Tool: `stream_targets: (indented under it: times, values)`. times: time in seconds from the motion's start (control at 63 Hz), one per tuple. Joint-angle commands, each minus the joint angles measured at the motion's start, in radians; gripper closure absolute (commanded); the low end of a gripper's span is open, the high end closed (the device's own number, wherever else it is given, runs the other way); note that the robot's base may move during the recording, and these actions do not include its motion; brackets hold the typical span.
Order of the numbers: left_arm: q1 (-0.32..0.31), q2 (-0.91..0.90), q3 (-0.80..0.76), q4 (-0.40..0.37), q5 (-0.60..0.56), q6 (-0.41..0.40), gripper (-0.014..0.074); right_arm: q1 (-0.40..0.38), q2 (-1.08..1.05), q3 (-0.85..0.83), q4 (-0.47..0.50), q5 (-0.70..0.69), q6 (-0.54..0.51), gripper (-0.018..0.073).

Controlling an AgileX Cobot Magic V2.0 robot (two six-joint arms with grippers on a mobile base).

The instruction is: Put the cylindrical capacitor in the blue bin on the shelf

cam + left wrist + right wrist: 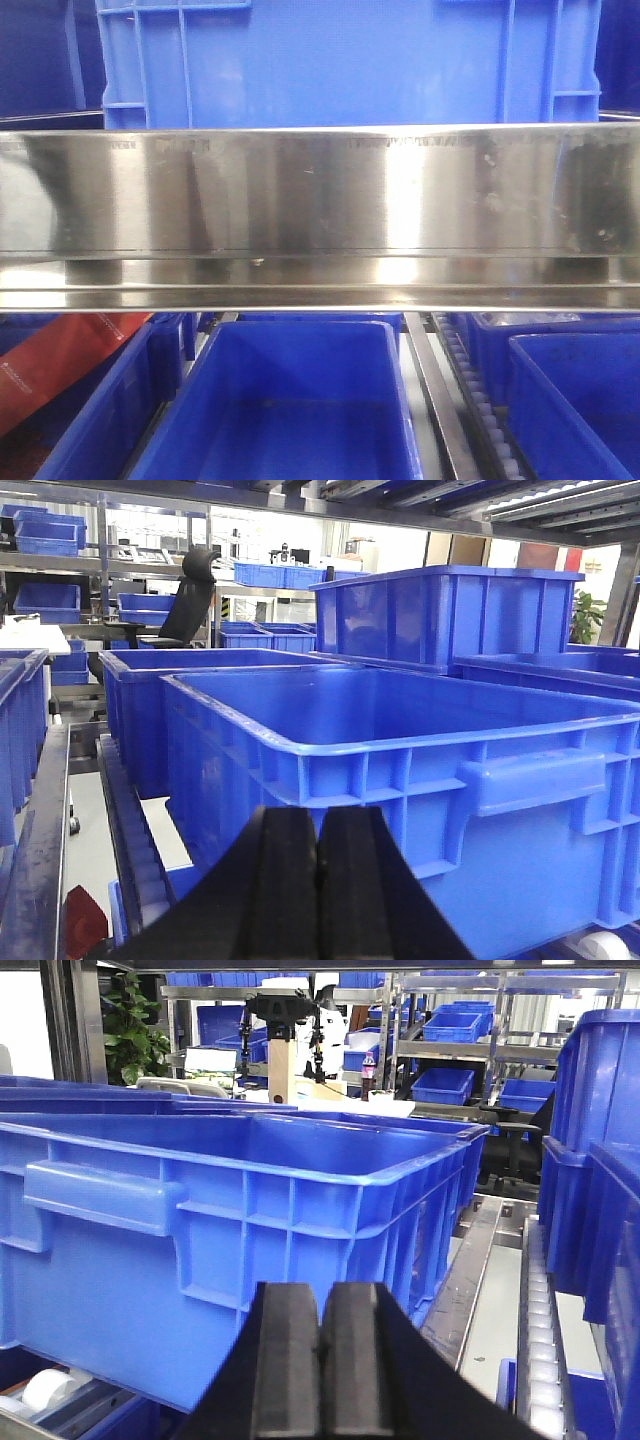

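The cylindrical capacitor is out of view in every frame. The shelf's shiny steel front rail [320, 215] spans the front view, with a blue bin [290, 400] below it and a larger one [340, 60] above. In the left wrist view my left gripper [318, 825] is shut with nothing between its black fingers, just in front of a big open blue bin [430, 750]. My right gripper [321, 1300] is shut and empty too, close to the near wall of the same blue bin [230, 1220].
More blue bins [580, 400] sit right and left of the lower one, with grey roller tracks [480, 400] between them. A red bag [60, 360] lies at lower left. A roller track [545, 1340] runs right of my right gripper. An office chair [190, 595] stands far behind.
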Motion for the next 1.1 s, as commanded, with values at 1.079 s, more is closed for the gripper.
stream_targets:
  times: [1.079]
  values:
    - [-0.002, -0.008, 0.001, -0.003, -0.024, -0.001, 0.0707, -0.347, -0.380, 0.412, 0.043, -0.042, -0.001, 0.0727]
